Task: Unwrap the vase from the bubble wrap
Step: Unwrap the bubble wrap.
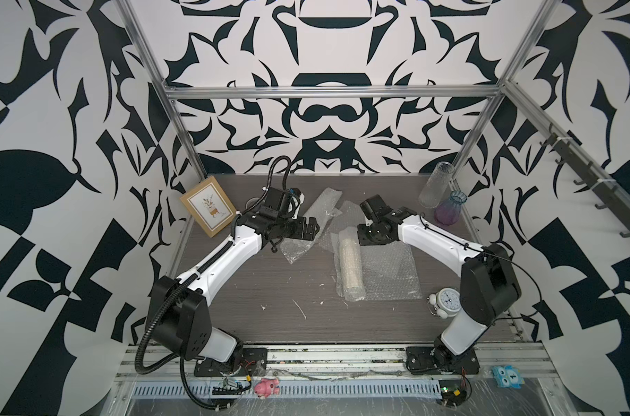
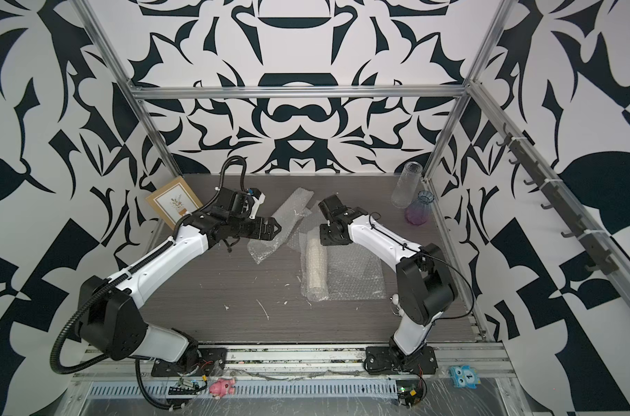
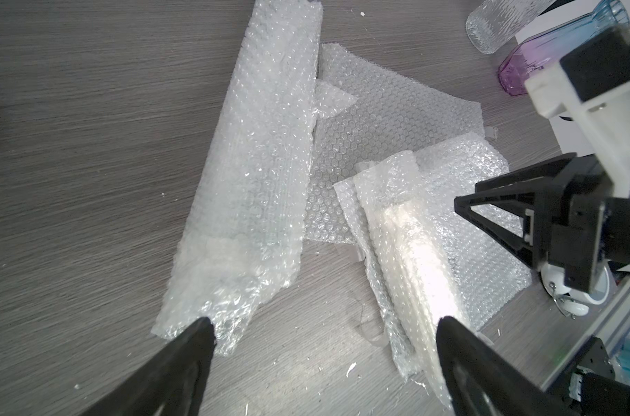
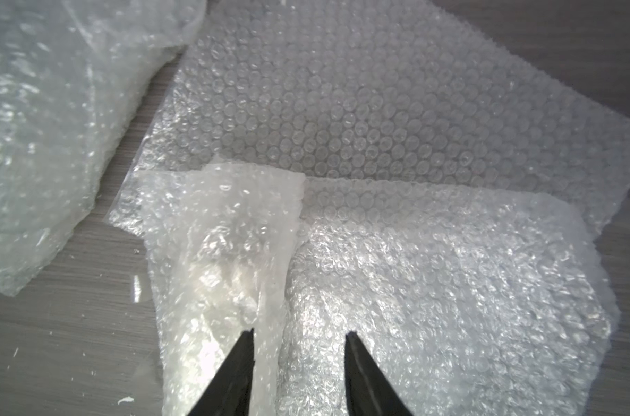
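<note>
Vase [image 1: 350, 268], rolled in bubble wrap [image 1: 389, 268], is being shown lying on the desk [image 1: 270, 288], long axis twelve to six. Right claw [image 4: 298, 336], half open and empty, is being held over its twelve o'clock end, nearer than the wide-open, empty left claw [image 3: 326, 324].

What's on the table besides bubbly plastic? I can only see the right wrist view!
Observer: Two bare vases, a clear vase and a purple vase, stand at the far corner, beyond the right arm.
Operator: Where's the other gripper?
Observer: The left gripper is wide open, holding nothing.
Operator: Anything fun?
Observer: A white alarm clock sits beside the right arm.
</note>
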